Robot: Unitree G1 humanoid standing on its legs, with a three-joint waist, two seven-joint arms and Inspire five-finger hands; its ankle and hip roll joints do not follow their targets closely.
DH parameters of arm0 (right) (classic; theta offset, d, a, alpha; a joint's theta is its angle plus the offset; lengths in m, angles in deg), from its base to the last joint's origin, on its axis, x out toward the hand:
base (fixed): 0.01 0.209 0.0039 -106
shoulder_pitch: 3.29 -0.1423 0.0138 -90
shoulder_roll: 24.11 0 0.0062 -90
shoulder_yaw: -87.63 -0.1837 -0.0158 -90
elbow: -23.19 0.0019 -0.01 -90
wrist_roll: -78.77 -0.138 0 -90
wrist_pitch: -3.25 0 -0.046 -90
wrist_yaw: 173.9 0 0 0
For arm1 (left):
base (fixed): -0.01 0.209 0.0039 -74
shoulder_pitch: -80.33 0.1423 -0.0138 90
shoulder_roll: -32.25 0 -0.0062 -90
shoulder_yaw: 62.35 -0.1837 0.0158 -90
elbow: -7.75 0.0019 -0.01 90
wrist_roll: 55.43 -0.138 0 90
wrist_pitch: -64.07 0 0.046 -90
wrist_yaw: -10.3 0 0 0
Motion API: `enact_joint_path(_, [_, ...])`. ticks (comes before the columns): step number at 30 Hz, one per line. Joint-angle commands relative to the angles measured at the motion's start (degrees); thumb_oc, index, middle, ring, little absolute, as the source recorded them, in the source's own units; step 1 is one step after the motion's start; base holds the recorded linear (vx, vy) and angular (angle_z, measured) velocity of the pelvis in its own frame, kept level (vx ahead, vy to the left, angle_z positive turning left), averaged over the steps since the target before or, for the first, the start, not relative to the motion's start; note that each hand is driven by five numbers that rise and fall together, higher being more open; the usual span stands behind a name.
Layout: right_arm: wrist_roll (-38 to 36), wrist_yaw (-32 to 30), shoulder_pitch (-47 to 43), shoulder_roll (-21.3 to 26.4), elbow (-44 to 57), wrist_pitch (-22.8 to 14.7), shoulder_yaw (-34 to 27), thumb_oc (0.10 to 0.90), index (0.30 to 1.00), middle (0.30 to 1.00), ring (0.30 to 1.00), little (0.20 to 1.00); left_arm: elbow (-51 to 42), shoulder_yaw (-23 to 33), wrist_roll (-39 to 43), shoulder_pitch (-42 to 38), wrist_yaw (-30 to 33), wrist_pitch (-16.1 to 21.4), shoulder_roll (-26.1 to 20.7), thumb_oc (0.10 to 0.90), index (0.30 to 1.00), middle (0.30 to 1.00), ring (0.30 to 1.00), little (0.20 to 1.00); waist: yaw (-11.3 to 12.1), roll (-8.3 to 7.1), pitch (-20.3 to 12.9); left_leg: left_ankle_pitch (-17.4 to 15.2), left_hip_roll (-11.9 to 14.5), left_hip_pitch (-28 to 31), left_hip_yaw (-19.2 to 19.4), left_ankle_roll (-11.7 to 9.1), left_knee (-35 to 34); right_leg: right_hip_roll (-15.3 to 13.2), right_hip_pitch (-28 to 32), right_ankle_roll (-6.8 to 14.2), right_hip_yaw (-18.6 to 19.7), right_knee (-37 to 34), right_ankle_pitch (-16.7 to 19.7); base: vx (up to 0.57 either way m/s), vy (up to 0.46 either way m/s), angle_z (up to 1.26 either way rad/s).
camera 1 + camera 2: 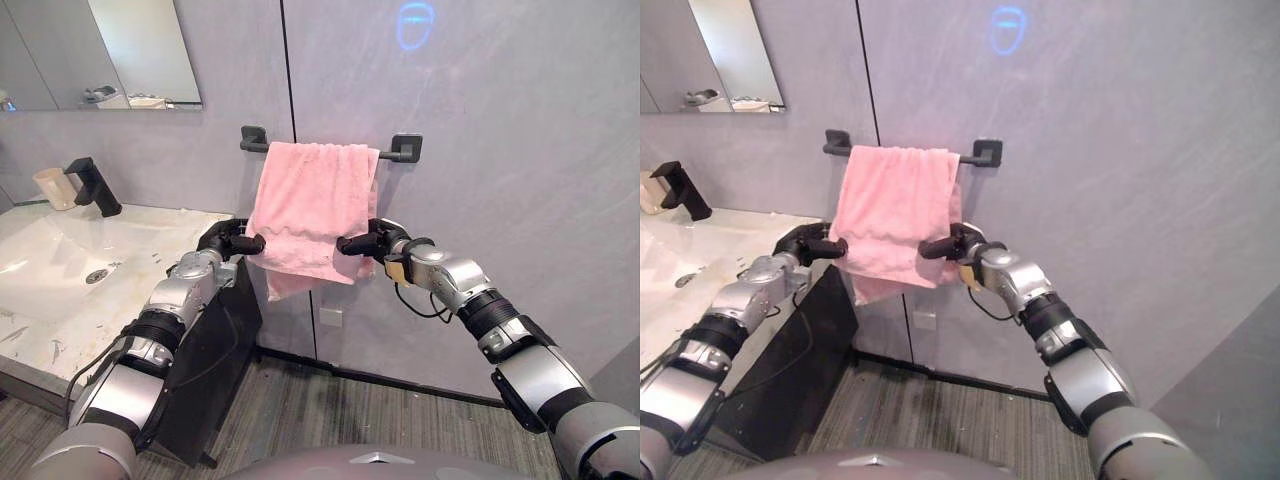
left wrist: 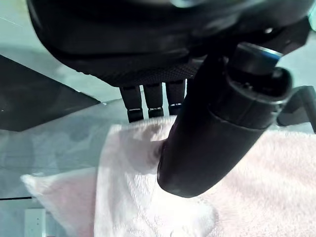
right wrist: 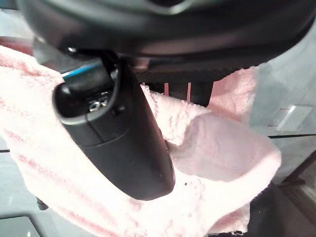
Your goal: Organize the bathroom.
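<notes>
both hands pinch the pink towel [image 1: 312,205] hanging over the bar [image 1: 395,152]: left hand [image 1: 228,240] at its left edge, right hand [image 1: 372,241] at its right edge, thumbs in front, fingers [image 2: 153,101] behind.

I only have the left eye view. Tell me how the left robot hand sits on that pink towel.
Observer: The left robot hand pinches the pink towel: its thumb presses on the front face and its fingers are curled behind the edge.
Operator: Now report the right one.
Observer: The right robot hand does the same, thumb on the front and fingers tucked behind a bunched fold of the cloth.
Operator: Say what lies below the towel on the right.
Observer: The right wrist view shows a white wall socket on the grey wall, past the towel's edge.
</notes>
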Motion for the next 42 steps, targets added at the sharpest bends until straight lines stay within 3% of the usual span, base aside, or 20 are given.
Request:
enact_joint_path(1, [2.0, 1.4, -2.5, 4.5, -1.1, -7.7, -1.9, 0.8, 0.9, 0.9, 0.9, 0.9, 1.7, 2.6, -3.1, 2.4, -1.8, 5.0, -5.4, 0.8, 0.9, 0.9, 0.9, 0.9, 1.9, -1.17, -7.1, 4.2, -1.7, -5.3, 4.3, 1.1, 3.4, -1.5, -4.1, 4.1, -0.9, 4.3, -0.7, 0.0, 0.0, 0.0])
enact_joint_path(9, [2.7, 1.8, -2.4, 4.1, -0.8, -7.9, -1.2, 0.8, 0.9, 0.9, 0.9, 0.9, 0.6, 2.3, -3.8, 2.5, -2.8, 4.7, -5.3, 0.8, 0.9, 0.9, 0.9, 0.9, 2.2, -1.25, -7.3, 4.2, -1.8, -5.2, 4.3, 1.1, 3.1, -1.3, -3.9, 4.1, -0.9, 3.9, -0.7, -0.01, -0.002, 0.0])
enact_joint_path(16, [3.3, -0.3, -2.5, 3.6, -0.8, -5.5, -1.4, 0.8, 0.9, 0.9, 0.9, 0.9, 0.3, 2.7, -3.7, 2.3, -3.6, 3.7, -5.1, 0.8, 0.9, 0.9, 0.9, 0.9, 2.1, -1.16, -7.3, 4.2, -1.7, -5.4, 4.5, 1.1, 3.0, -1.4, -4.1, 4.1, -1.0, 4.0, -0.8, -0.02, 0.003, 0.0])
enact_joint_path(19, [4.4, -3.9, -1.7, 3.8, -0.8, -2.5, -1.9, 0.8, 0.9, 0.9, 0.9, 0.9, -0.6, 3.4, -3.6, 2.9, -4.5, 2.0, -4.9, 0.8, 0.9, 0.9, 0.9, 0.9, 2.0, -1.09, -7.1, 4.2, -1.7, -5.6, 4.8, 1.0, 3.0, -1.5, -4.4, 4.3, -1.1, 4.1, -0.8, -0.04, 0.004, 0.0])
enact_joint_path(22, [10.4, -5.5, -0.1, 4.2, 1.1, 1.7, -2.5, 0.8, 0.9, 0.9, 0.9, 0.9, -3.4, 4.6, -2.0, 4.6, -4.7, 0.6, -4.4, 0.8, 0.9, 0.9, 0.9, 0.9, 1.7, -0.97, -6.4, 4.2, -1.6, -6.3, 5.0, 1.0, 3.0, -1.5, -5.2, 4.4, -1.0, 4.2, -1.0, -0.12, 0.005, -0.03])
enact_joint_path(27, [15.3, -1.9, 5.3, 5.1, 7.0, 5.6, -3.5, 0.8, 0.9, 0.9, 0.9, 0.9, -10.1, 8.2, -2.1, 9.9, -3.8, -0.3, -3.0, 0.8, 0.9, 0.9, 0.9, 0.9, 1.5, -0.88, -5.0, 4.5, -1.4, -7.2, 5.2, 0.9, 2.9, -1.3, -6.0, 4.3, -0.8, 4.2, -1.2, -0.12, 0.004, -0.02])
enact_joint_path(30, [20.7, 2.8, 13.7, 5.8, 15.9, 8.7, -5.3, 0.8, 0.9, 0.9, 0.9, 0.9, -20.1, 12.8, -3.8, 17.9, -4.0, -1.2, -1.8, 0.8, 0.9, 0.9, 0.9, 0.9, 1.4, -0.83, -3.3, 4.8, -1.1, -8.2, 5.2, 1.0, 2.6, -1.2, -6.8, 4.2, -0.5, 4.3, -1.6, -0.18, -0.001, -0.04])
enact_joint_path(35, [26.6, 7.8, 22.2, 5.6, 20.6, 6.9, -6.9, 0.8, 0.9, 0.9, 0.9, 0.9, -27.1, 18.0, -4.8, 25.3, -7.8, -1.5, -0.7, 0.8, 0.9, 0.9, 0.9, 0.9, 1.4, -0.59, -2.3, 4.7, -0.7, -8.5, 5.5, 1.0, 2.2, -1.1, -6.9, 4.0, -0.4, 4.1, -2.2, -0.11, 0.007, -0.02])
enact_joint_path(37, [31.2, 10.1, 27.9, 5.5, 20.8, 3.4, -6.9, 0.8, 0.9, 0.9, 0.9, 0.9, -29.9, 19.6, -5.8, 30.1, -10.7, -0.3, 0.9, 0.8, 0.9, 0.9, 0.9, 0.9, 1.5, -0.32, -1.8, 4.6, -0.7, -9.0, 5.8, 1.2, 1.9, -1.1, -7.2, 4.0, -0.7, 3.7, -2.4, -0.12, 0.008, -0.01])
enact_joint_path(40, [34.8, 11.5, 32.5, 5.5, 20.4, 1.3, -6.7, 0.8, 0.9, 0.9, 0.9, 0.9, -31.6, 20.4, -6.4, 33.5, -12.0, 0.2, 1.6, 0.8, 0.9, 0.9, 0.9, 0.9, 1.6, -0.14, -1.7, 4.5, -0.6, -9.2, 6.1, 1.3, 1.5, -1.0, -7.2, 3.9, -0.7, 3.3, -2.7, -0.12, 0.005, -0.01])
enact_joint_path(42, [41.3, 14.2, 38.1, 5.1, 18.2, -2.3, -6.1, 0.8, 0.9, 0.9, 0.9, 0.9, -32.9, 21.5, -5.1, 37.9, -12.0, 0.8, 3.4, 0.8, 0.9, 0.9, 0.9, 0.9, 1.6, -0.02, -1.5, 4.3, -0.7, -9.4, 6.4, 1.5, 1.1, -1.0, -7.2, 3.8, -1.1, 2.8, -3.0, -0.15, 0.009, -0.03])
